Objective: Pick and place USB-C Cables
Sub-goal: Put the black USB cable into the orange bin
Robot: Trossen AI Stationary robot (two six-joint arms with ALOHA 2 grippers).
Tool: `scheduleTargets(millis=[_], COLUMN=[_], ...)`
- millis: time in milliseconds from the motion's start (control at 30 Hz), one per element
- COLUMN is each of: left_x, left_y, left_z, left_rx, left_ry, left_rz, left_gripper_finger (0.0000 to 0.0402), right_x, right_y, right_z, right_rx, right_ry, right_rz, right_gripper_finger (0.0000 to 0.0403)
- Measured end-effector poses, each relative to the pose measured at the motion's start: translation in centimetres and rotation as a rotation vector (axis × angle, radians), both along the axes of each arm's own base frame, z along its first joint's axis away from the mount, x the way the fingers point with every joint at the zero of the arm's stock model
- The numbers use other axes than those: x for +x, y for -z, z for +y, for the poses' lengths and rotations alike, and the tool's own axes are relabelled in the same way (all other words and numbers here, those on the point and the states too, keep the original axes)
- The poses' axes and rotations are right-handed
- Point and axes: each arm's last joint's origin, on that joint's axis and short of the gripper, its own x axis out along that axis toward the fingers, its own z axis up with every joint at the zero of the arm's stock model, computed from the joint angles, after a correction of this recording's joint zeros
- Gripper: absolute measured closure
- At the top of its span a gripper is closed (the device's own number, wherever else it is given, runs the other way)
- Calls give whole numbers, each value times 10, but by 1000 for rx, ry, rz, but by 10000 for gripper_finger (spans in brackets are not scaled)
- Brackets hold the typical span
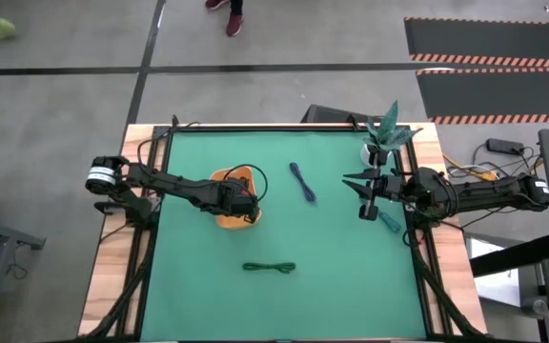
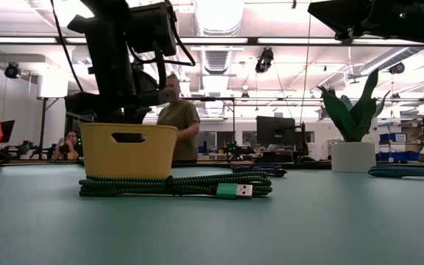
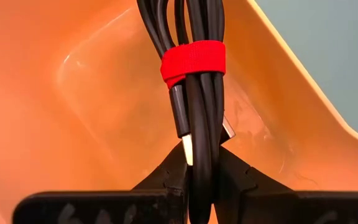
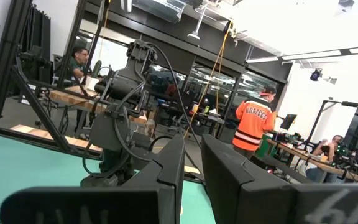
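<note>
A black USB-C cable bundle (image 3: 194,74), bound by a red strap (image 3: 192,61), is held by my left gripper (image 3: 201,155) over the orange tray (image 1: 225,177). The gripper (image 1: 246,202) points steeply down into the tray. On the green mat lie a dark blue bundle (image 1: 303,181) mid-table, a dark green bundle (image 1: 270,268) toward the near edge, and a teal one (image 1: 389,219) at the right. My right gripper (image 1: 368,195) is raised at the right side. Its fingers (image 4: 192,163) stand a narrow gap apart with nothing between them. My left gripper pinches the black bundle between its two fingers at the end (image 3: 199,146) just short of the red strap, where a plug shows. The fingers slant steeply down from above and lie along the bundle. The bundle reaches ahead of them into the tray; its far end is out of the picture.
A potted plant (image 1: 386,138) stands at the table's far right corner, close to my right arm. The tray's yellow-orange wall (image 2: 127,151) rises behind the green cable (image 2: 171,185) in the low view. People are in the room beyond the table.
</note>
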Motion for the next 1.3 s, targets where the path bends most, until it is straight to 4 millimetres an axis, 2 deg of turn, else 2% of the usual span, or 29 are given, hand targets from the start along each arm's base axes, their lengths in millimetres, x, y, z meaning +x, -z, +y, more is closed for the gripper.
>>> scheduleTargets(millis=[1300], left_x=[0], left_y=[0], left_z=[0], left_rx=[-19], left_ry=[-15], left_rz=[-6], left_gripper_finger=[375], right_x=[0], right_y=[0], right_z=[0], right_rx=[0], right_ry=[0], right_rz=[-1], right_gripper_finger=[355])
